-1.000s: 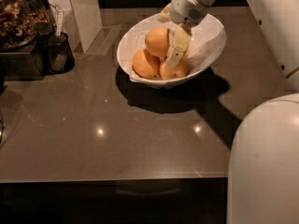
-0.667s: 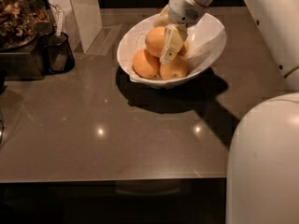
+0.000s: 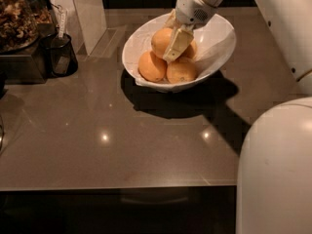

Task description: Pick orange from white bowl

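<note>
The white bowl point(image 3: 218, 43) stands tilted on the dark counter at the back, with several oranges in it. The top orange point(image 3: 159, 41) lies against the bowl's far left wall, above two oranges at the front point(image 3: 151, 66) point(image 3: 181, 72) and one partly hidden at the right point(image 3: 192, 49). My gripper point(image 3: 175, 44) reaches down into the bowl from the upper right. It sits right against the right side of the top orange and hides part of it.
A small black cup point(image 3: 62, 55) with a utensil in it stands at the left. A container of dark dried material point(image 3: 19, 18) is behind it. A white pillar point(image 3: 87, 13) rises left of the bowl. The robot's white body point(image 3: 273, 169) fills the lower right.
My gripper has shifted a little to the left inside the bowl, closer against the top orange. The oranges and the bowl have not visibly moved.
</note>
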Controlling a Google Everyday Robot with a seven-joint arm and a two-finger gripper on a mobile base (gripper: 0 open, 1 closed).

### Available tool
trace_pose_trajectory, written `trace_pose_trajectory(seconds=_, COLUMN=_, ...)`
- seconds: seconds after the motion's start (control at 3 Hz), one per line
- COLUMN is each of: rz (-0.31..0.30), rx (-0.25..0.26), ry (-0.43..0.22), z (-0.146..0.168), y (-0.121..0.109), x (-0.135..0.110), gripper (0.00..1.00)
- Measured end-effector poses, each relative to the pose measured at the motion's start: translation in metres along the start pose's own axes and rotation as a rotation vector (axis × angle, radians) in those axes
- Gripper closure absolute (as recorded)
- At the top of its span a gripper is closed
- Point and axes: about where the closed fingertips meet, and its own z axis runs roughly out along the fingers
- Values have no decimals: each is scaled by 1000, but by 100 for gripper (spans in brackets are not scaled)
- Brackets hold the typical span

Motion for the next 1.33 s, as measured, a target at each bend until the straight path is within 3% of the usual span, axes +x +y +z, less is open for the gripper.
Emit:
trace_pose_trajectory(seconds=0.33, rz=0, rx=0, ry=0, z=0, y=0, x=0, gripper=88)
trace_pose_trajectory(seconds=0.67, rz=-2, rx=8, ry=-32, z=0, y=-2, x=-3, gripper=100)
trace_pose_trajectory(seconds=1.0, rz=-44, rx=32, ry=-158, z=-19, y=11, x=-13, gripper=100)
trace_pose_trajectory(seconds=1.33, rz=-62, rx=96, ry=-277, z=-53, y=38, x=-15, gripper=100)
